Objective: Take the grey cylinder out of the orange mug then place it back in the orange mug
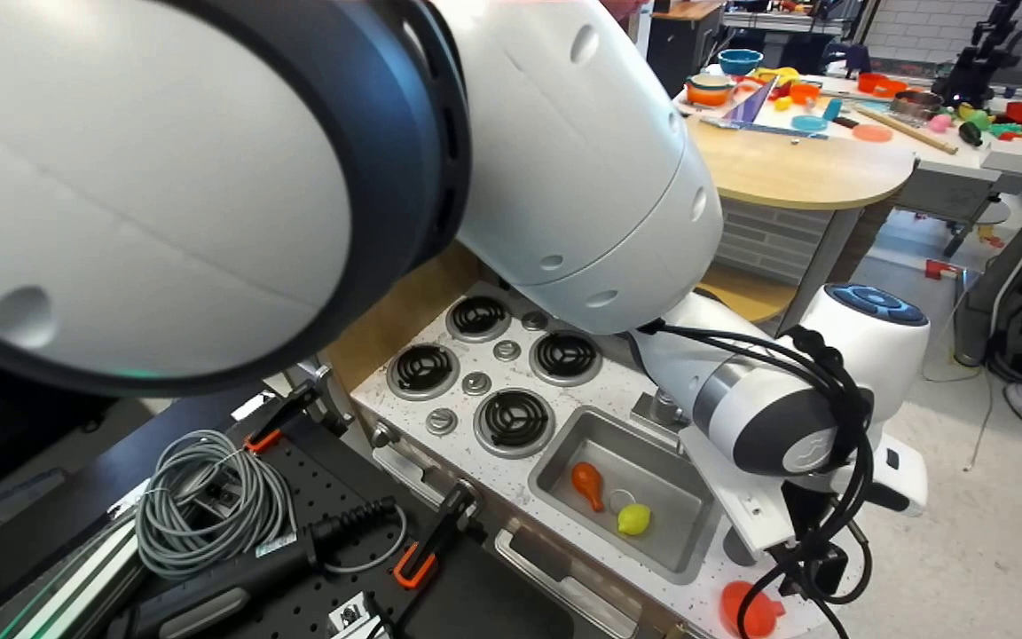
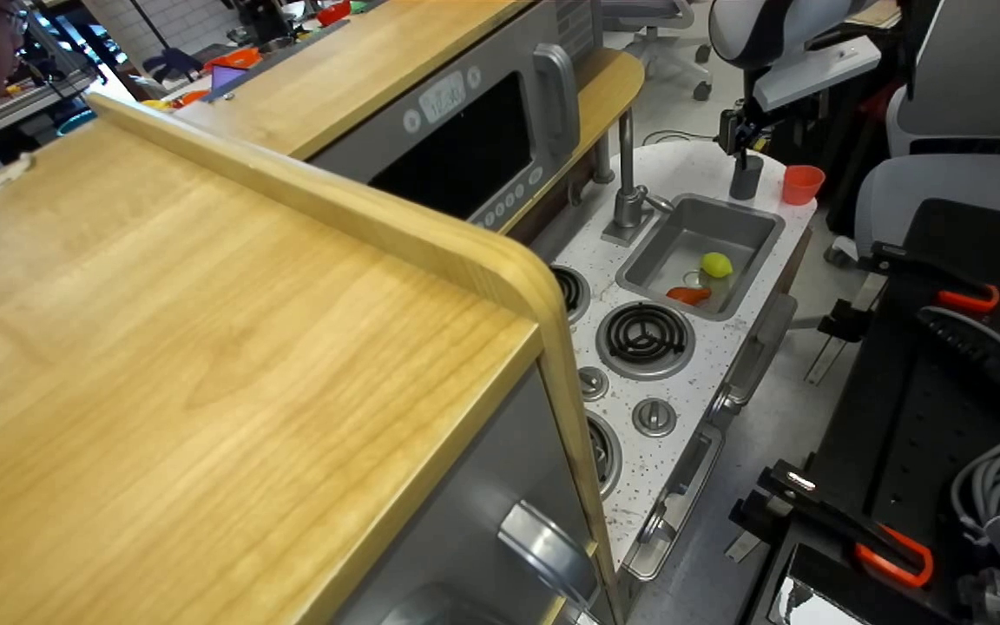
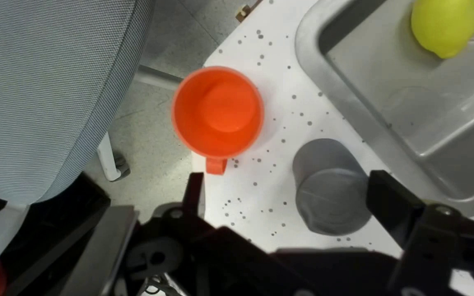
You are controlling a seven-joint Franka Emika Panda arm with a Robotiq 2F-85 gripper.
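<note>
The orange mug (image 3: 216, 111) stands upright near the counter's edge; its inside looks empty in the wrist view. It also shows in both exterior views (image 1: 744, 608) (image 2: 803, 184). The grey cylinder (image 3: 331, 197) stands upright on the counter beside the mug, apart from it. It shows in both exterior views (image 1: 736, 548) (image 2: 746, 179), partly covered in one of them. My gripper (image 3: 289, 183) is open, with the cylinder between its spread fingers in the wrist view. The right finger overlaps the cylinder's rim; I cannot tell whether it touches. The left finger is well apart from it.
A sink (image 3: 346, 88) lies beside the cylinder, holding a yellow lemon (image 3: 444, 26) and an orange-brown object (image 2: 688, 295). A faucet (image 2: 628, 208) stands behind the sink. Stove burners (image 2: 645, 338) lie farther along. A grey chair (image 3: 52, 82) is beside the counter's edge.
</note>
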